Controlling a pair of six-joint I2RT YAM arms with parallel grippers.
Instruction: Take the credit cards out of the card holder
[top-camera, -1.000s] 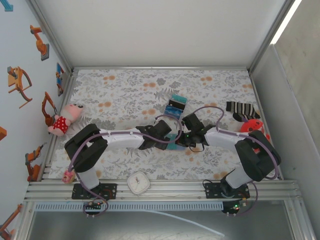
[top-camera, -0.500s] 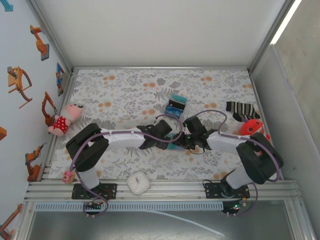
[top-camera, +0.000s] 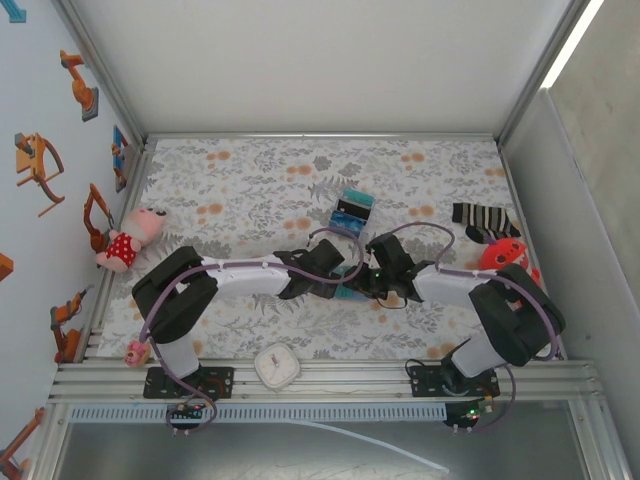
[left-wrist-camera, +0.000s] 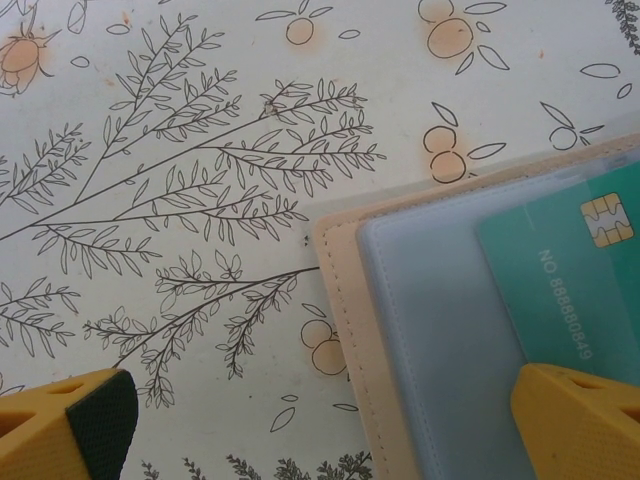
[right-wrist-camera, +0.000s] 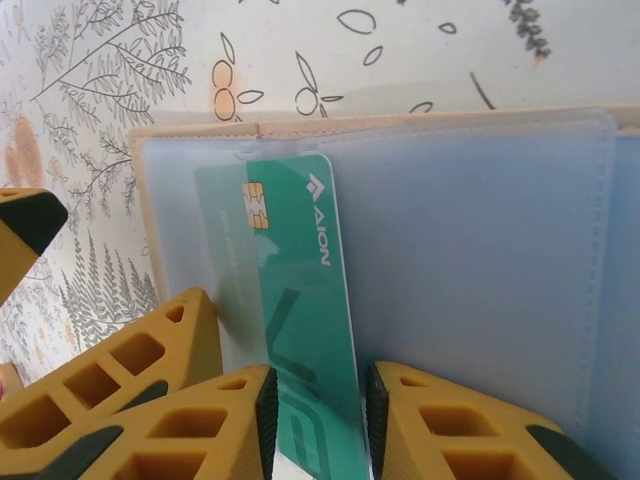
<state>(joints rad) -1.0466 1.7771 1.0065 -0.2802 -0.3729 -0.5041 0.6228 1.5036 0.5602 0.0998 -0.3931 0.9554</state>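
Floral-cloth table (top-camera: 250, 190) carries everything; I see both arms meeting close to its middle. Tan card holder (right-wrist-camera: 480, 260) lies open and flat there, blue-grey inside up, between the 2 grippers. Left gripper (left-wrist-camera: 320, 420) jaws are released wide, with 1 finger over the holder. Right gripper (right-wrist-camera: 320, 400) jaws stand a narrow gap apart over the green card (right-wrist-camera: 300, 330), which sits partly in a clear pocket. Grasping it or not, I cannot tell.

one card holder (right-wrist-camera: 480, 280), one green card (right-wrist-camera: 290, 300), one block (top-camera: 352, 211), one sock (top-camera: 482, 220), one clock (top-camera: 277, 366), two plush dolls (top-camera: 130, 238).
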